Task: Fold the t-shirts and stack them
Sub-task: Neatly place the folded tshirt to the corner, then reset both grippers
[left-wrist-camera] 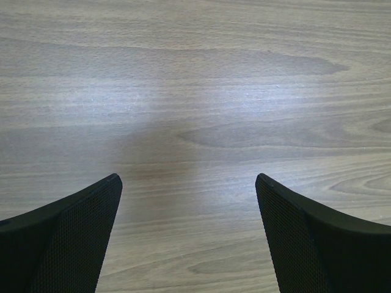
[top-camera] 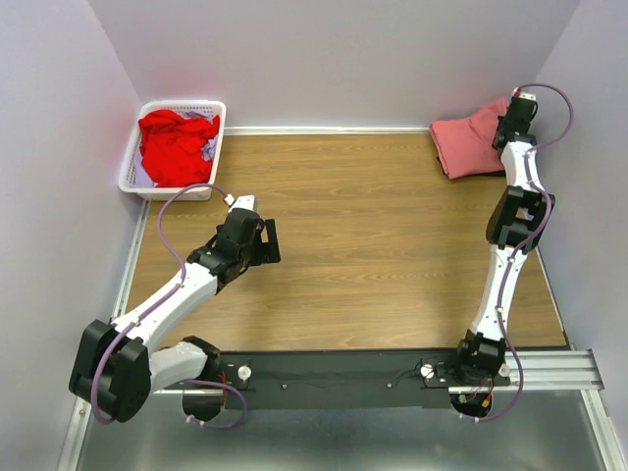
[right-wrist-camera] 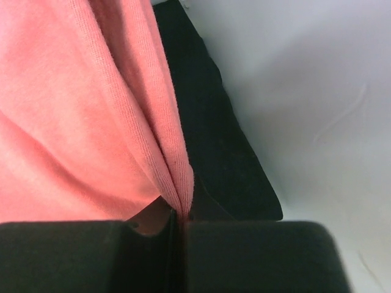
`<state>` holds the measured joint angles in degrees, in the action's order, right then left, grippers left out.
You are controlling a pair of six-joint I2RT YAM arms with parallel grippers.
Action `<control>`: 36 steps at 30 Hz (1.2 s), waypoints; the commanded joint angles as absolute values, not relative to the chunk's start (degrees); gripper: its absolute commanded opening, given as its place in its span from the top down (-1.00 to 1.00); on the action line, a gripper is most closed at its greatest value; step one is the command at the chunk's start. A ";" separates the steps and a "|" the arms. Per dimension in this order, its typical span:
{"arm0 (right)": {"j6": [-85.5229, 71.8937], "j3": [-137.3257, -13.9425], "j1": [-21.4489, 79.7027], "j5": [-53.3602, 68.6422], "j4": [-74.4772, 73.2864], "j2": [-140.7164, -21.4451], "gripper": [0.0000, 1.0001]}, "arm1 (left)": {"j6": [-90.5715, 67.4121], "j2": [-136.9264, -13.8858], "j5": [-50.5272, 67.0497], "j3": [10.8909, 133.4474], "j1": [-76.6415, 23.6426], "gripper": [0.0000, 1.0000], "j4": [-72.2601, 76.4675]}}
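The pink t-shirt (top-camera: 469,145) lies on a black shirt in the far right corner, close to the wall. It looks folded into a rough square. The right pincer (top-camera: 510,118) is at its far right edge. In the right wrist view the right pincer (right-wrist-camera: 182,201) is clamped on a fold of the pink cloth (right-wrist-camera: 79,122), and the cloth runs up out of the pinch.

The left pincer (top-camera: 257,235) hangs over the left part of the table with its two fingers wide apart. It holds nothing. Its own camera shows only bare wood (left-wrist-camera: 195,91) between them (left-wrist-camera: 189,183).

The red t-shirt (top-camera: 175,145) sits crumpled in the white basket (top-camera: 211,106) at the far left corner. Some pale purple cloth peeks out under it. I can see a black shirt under the pink one.

I think the step now is to put the pink shirt down on top of the black one. To do this well, the right pincer should let the edge lie flat first. Then it should open all the way and lift straight up. If it pulls sideways, the cloth may catch on a finger and the fold may come undone. The pile should stay off the wall so the next shirt fits on top. The red shirt looks like the next one to fold.
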<state>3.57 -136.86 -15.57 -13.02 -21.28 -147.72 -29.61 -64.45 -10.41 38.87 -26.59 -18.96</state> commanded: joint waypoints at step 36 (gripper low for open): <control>-15.01 -80.55 -16.79 -2.73 -17.93 -72.63 -1.00 | -24.79 -36.22 -26.09 45.44 -26.28 -0.95 -18.38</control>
